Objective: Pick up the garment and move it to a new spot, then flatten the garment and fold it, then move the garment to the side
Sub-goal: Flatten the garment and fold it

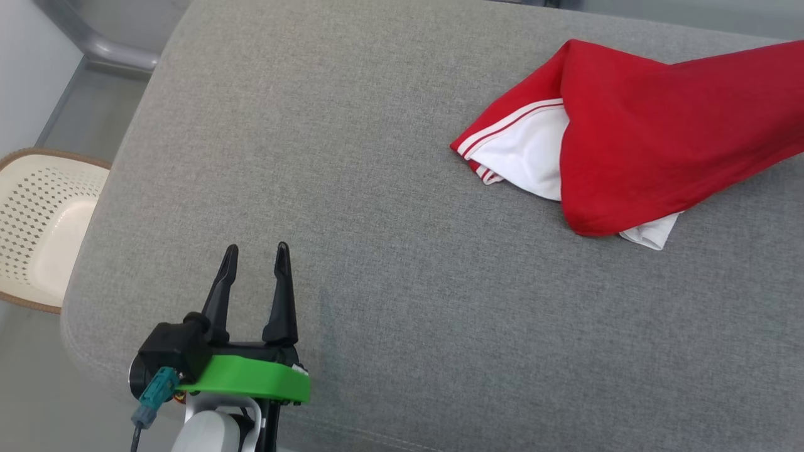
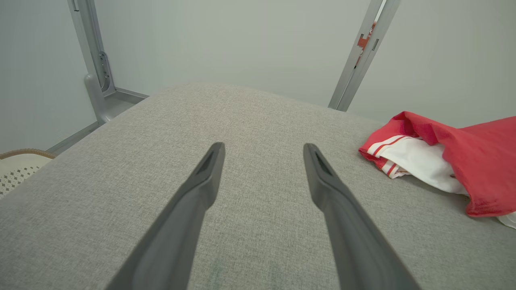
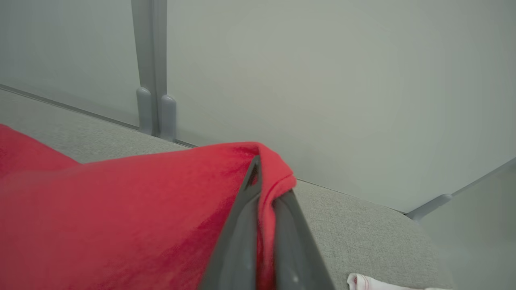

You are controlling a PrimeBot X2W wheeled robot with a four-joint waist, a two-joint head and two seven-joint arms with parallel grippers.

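The garment (image 1: 647, 138) is red with a white panel and red-and-white striped trim. It lies bunched at the right of the grey cushioned surface (image 1: 389, 207), and its red cloth stretches up toward the right edge of the head view. In the right wrist view my right gripper (image 3: 268, 181) is shut on a fold of the red garment (image 3: 121, 217), which drapes away to the left. My left gripper (image 1: 254, 256) stands open over bare cushion at the lower left, far from the garment (image 2: 443, 161); nothing lies between its fingers (image 2: 205, 177).
A cream perforated basket (image 1: 38, 226) with a brown rim sits on the floor beyond the cushion's left edge. Grey metal frame posts (image 2: 94, 68) and pale walls stand behind the cushion. The cushion's rounded corner is near my left gripper.
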